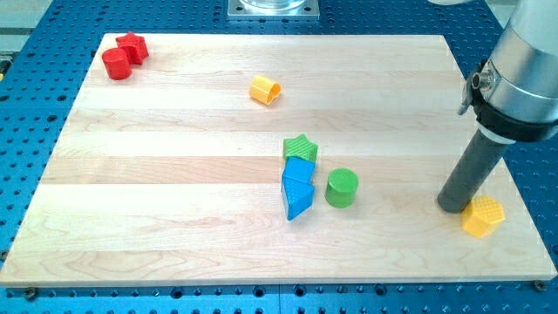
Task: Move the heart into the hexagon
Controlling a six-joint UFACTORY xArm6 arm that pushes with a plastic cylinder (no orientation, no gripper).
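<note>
My tip [453,206] rests on the wooden board [174,227] at the lower right of the frame, just left of the yellow hexagon block [483,216] and touching it or nearly so; the exact contact cannot be made out. The arm carries no pincer, only the dark rod, so nothing is open, closed or clamped. The yellow heart block [265,89] lies in the upper middle of the frame, well apart from the hexagon and from my tip. Near the centre, a green star block [301,147] sits against the top of a blue cube block [298,171], which touches a blue triangular block [297,200] just below it. A green cylinder block [342,187] stands just right of the blue pair. At the upper left corner, a red cylinder block [116,64] touches a red star block [133,45].
</note>
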